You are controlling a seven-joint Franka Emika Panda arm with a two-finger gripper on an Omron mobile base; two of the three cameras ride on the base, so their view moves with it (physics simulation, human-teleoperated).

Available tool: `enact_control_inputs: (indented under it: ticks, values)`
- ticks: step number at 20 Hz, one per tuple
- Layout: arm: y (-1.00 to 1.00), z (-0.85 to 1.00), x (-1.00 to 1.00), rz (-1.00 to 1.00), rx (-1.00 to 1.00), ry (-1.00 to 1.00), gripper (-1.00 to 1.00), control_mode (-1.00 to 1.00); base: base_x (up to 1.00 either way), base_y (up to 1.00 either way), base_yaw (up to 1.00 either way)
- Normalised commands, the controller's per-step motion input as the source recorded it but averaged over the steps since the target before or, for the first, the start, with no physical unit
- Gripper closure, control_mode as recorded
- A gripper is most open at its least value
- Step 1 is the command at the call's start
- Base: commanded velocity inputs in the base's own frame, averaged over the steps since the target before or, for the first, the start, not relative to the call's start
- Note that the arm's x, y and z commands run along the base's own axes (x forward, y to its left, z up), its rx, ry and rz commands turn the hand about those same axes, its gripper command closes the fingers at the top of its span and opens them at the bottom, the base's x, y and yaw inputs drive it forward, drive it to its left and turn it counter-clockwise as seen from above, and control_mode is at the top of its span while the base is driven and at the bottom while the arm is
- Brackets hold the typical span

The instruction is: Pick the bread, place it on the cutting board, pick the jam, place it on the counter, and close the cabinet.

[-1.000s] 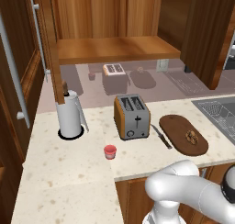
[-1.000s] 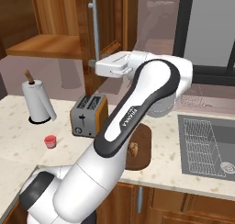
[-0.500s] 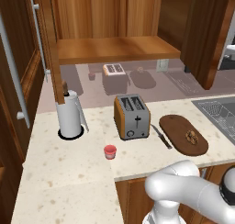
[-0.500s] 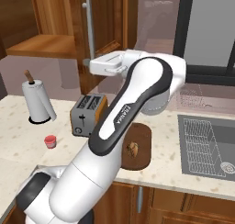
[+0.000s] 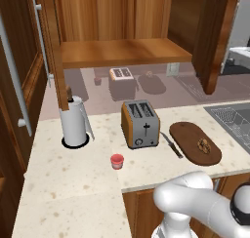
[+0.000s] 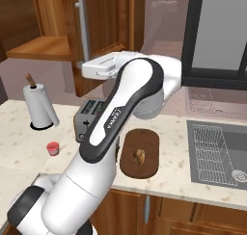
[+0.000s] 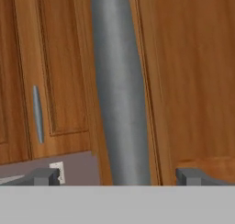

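The gripper has its jaws spread wide, one tip on each side of the steel bar handle of the cabinet door. The bread lies on the cutting board; the jam stands on the counter near the toaster.

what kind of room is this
A kitchen, rendered rather than real. A toaster and a paper towel roll stand on a speckled stone counter, a sink is set into it, and a wooden wall cabinet hangs open above.

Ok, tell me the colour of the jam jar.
Red; the jam jar shows best in the left base view.
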Motion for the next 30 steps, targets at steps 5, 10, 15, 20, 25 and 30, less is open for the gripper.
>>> enact_control_inputs:
  ticks: [5,10,15,20,25,30]
  values:
    - [0.39,0.0,-0.07,-0.08,0.0,0.0,-1.0,-1.0,0.0,0.0,0.0]
    - [0.42,0.0,-0.16,-0.05,0.0,0.01,-1.0,-1.0,0.0,0.0,0.0]
    - [0.3,0.0,-0.02,-0.11,0.0,-0.03,-1.0,-1.0,0.0,0.0,0.0]
    - [0.08,0.0,0.0,-0.15,0.0,-0.09,-1.0,-1.0,0.0,0.0,0.0]
    - [0.11,0.0,0.1,-0.13,0.0,-0.05,-1.0,-1.0,0.0,0.0,0.0]
    - [0.11,0.0,0.25,-0.09,0.0,-0.01,-1.0,-1.0,0.0,0.0,0.0]
